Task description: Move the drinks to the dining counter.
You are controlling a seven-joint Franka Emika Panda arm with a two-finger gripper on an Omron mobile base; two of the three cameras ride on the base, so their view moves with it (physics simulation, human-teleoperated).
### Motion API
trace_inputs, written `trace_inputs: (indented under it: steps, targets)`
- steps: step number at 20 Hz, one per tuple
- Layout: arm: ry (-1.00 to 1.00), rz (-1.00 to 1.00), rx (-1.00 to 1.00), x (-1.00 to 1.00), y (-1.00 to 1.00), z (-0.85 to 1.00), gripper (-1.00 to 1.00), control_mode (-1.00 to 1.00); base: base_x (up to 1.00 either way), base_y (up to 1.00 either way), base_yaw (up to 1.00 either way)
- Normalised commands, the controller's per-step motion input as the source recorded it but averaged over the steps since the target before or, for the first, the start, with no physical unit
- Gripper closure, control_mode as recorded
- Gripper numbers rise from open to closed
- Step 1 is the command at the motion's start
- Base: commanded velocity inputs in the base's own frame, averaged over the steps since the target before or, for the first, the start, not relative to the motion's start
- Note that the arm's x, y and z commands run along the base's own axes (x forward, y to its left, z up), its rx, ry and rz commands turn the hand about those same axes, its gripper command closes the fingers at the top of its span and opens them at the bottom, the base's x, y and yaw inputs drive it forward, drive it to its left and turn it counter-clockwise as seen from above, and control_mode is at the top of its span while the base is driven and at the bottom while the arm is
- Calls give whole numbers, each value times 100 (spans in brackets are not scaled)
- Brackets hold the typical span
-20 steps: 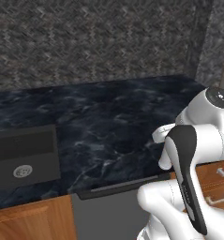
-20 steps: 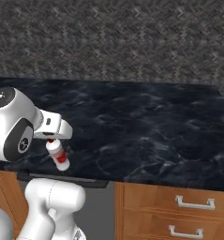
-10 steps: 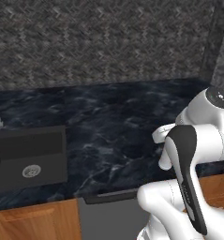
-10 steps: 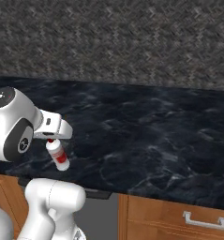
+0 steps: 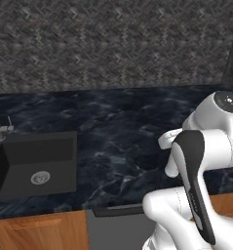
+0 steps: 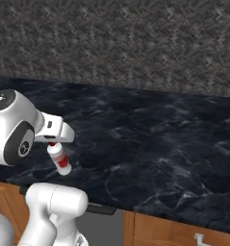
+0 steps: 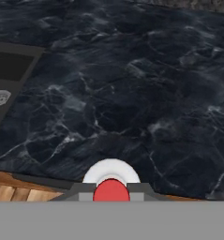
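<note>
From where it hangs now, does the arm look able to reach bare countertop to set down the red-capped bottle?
Probably yes. The gripper is shut on the slim white bottle, hanging over the dining counter's front edge. The marbled stone ahead lies bare, and the sink sits well off to one side.

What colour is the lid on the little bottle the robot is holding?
Red: the slim white bottle has a red cap, clearest in the hand view.

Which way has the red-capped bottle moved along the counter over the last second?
Yes: held in the shut tool, the bottle rode with the base along the counter, toward the sink, which has slid further into view.
</note>
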Motion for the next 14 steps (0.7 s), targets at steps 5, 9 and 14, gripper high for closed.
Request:
trace_inputs:
  steps: [5, 9, 14]
  targets:
    - [0, 0, 0, 0, 0, 0, 100, 100, 14, 0, 10]
    - [0, 3, 0, 3, 0, 0, 100, -100, 4, 0, 3]
    - [0, 5, 0, 10, -7, 0, 100, -100, 0, 0, 0]
